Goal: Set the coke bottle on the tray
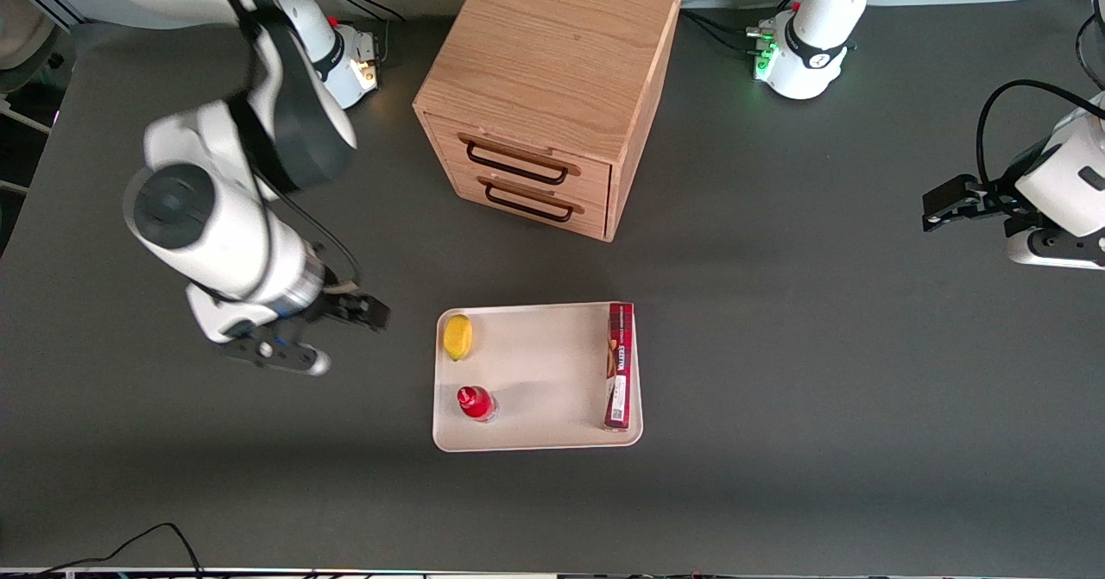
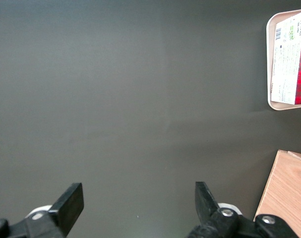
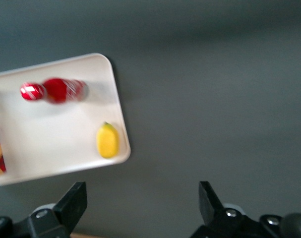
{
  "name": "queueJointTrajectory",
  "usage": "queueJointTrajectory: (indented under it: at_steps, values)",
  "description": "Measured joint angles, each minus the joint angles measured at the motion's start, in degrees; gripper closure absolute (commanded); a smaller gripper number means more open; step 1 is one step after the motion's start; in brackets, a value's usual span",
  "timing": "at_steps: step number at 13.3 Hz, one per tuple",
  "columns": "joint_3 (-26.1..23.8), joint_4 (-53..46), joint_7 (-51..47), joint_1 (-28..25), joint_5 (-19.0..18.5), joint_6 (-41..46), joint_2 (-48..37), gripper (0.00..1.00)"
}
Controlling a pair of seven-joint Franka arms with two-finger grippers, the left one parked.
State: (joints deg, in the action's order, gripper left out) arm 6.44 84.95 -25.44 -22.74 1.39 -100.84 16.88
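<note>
1. Coke bottle (image 1: 476,403) is seen upright on the tray (image 1: 552,432) in the front view, near the rim toward the working arm's end, so the placing is judged done. The gripper (image 1: 367,311) is held clear over the counter (image 1: 820,372), apart from the tray; a lemon (image 1: 457,336) and a long red box (image 1: 619,365) share the tray.
2. In the left wrist view, the box's label is shown, but its print cannot be read.
3. In the right wrist view, the fingers (image 3: 73,201) are spread and empty; white script on the bottle is illegible.
</note>
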Motion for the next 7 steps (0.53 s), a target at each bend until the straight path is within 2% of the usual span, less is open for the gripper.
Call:
queueJointTrajectory:
  at_steps: [3,5,7]
  values:
    - [0.1,13.2,11.8,6.7,0.0,3.5,-15.3,0.0]
    - [0.0,16.9,17.2,11.4,0.0,6.3,-22.1,0.0]
    - [-1.3,18.2,17.9,14.0,0.1,7.3,-25.6,0.0]
